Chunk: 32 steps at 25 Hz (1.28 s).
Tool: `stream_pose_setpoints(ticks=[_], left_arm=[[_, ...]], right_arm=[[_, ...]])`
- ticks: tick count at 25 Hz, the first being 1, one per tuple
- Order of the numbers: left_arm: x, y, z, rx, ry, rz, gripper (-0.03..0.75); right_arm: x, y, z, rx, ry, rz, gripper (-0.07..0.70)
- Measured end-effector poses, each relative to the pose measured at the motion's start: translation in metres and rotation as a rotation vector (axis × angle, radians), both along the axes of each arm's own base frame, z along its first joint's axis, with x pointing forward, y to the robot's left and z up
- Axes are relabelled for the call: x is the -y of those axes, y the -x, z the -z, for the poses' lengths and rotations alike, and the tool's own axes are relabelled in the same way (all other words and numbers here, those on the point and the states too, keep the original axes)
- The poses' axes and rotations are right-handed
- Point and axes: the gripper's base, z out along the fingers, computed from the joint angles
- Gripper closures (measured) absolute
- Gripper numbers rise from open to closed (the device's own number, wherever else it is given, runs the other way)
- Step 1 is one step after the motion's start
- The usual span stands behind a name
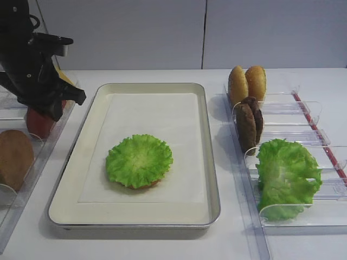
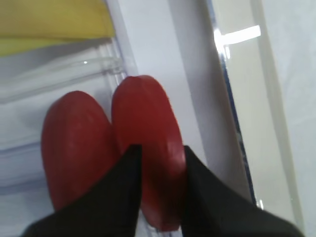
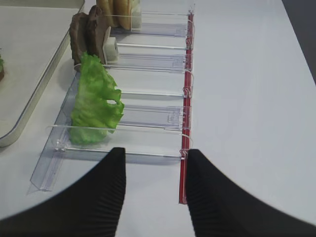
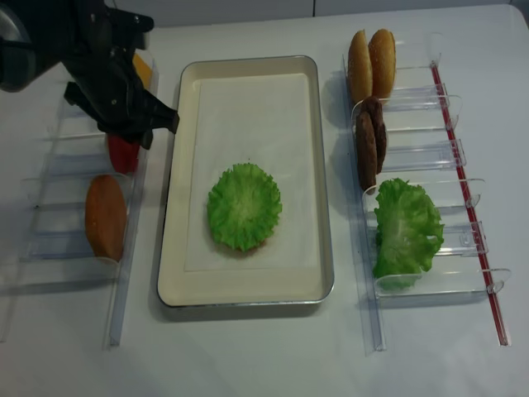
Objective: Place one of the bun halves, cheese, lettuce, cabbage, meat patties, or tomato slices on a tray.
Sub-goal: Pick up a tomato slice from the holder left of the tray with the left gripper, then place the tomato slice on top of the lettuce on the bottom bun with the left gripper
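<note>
In the left wrist view the left fingers (image 2: 133,163) clamp one upright tomato slice (image 2: 148,148), its twin (image 2: 74,143) just beside; the overhead view hides this. Right fingers (image 3: 106,187) stand apart above the white bench (image 3: 247,98). The tray (image 1: 70,179) sits mid-frame, lettuce (image 1: 139,160) on it.

There are no words, numbers, brand names or signs to read anywhere in these pictures (not even tiny ones). The tray (image 1: 203,162) is plain, and so is its white paper (image 1: 146,114). The clear plastic holders (image 3: 148,118) just past the right gripper (image 3: 155,190) carry a plain red strip (image 3: 186,103), with nothing written on it.
</note>
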Motion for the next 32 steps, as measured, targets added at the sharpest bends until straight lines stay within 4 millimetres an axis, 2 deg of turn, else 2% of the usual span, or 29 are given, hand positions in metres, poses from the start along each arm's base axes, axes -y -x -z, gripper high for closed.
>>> stream_pose_setpoints(ticks=[3,14,21,28,32], left_arm=[[-0.002,0.0,-0.003,-0.006,-0.027,-0.007,0.66],[-0.002,-0.005,-0.038,-0.046,-0.032,-0.032,0.662],[0.006,-0.008,-0.066,-0.025,0.044,0.001,0.662],[0.019,0.013,-0.098,0.013,0.242,0.038,0.662],[0.023,0.04,-0.109,0.007,0.334,0.07,0.662]], right_arm=[[0.0,0.0,0.0,0.0,0.0,0.0,0.322],[0.0,0.0,0.0,0.0,0.0,0.0,0.322],[0.0,0.0,0.0,0.0,0.0,0.0,0.322],[0.0,0.0,0.0,0.0,0.0,0.0,0.322],[0.0,0.0,0.0,0.002,0.0,0.0,0.322]])
